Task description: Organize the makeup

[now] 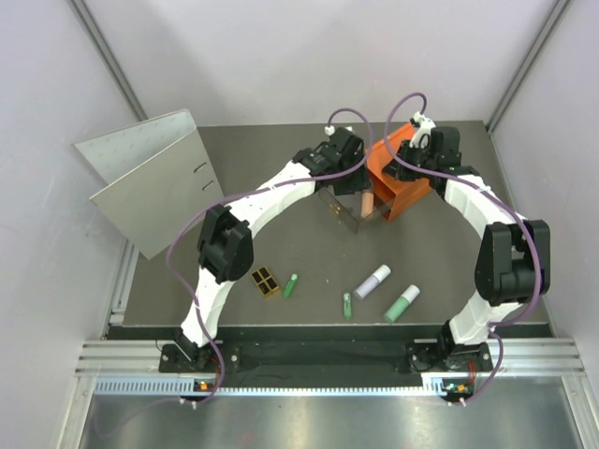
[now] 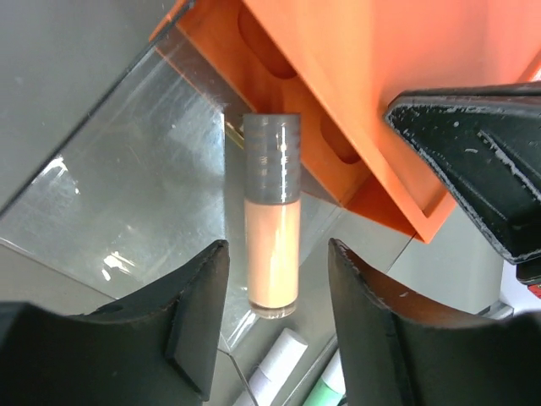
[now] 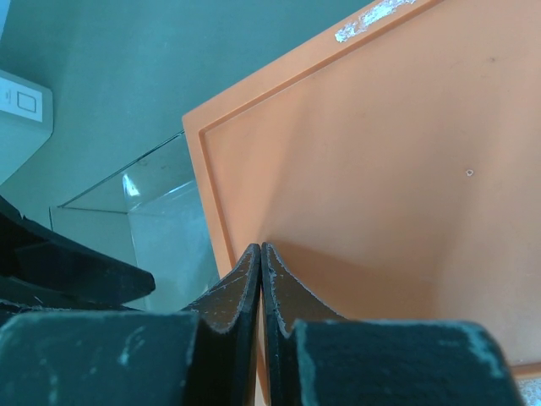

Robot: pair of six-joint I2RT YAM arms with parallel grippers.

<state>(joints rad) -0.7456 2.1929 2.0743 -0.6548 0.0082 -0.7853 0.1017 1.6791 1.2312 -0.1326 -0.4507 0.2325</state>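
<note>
Left gripper (image 2: pixel 277 254) hangs wide open over the orange tube (image 2: pixel 272 228), now in the clear drawer (image 2: pixel 127 194). My right gripper (image 3: pixel 260 262), pinched closed, rests on the orange box (image 3: pixel 363 186). I judge this placement unfinished; next I must close the left gripper again and adjust the orange tube in the drawer.

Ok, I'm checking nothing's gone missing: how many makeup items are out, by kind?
Tubes: 3 (orange tube, lavender tube, mint tube)
Sticks: 2 (left stick, right stick)
Palette: 1
Total: 6
</note>
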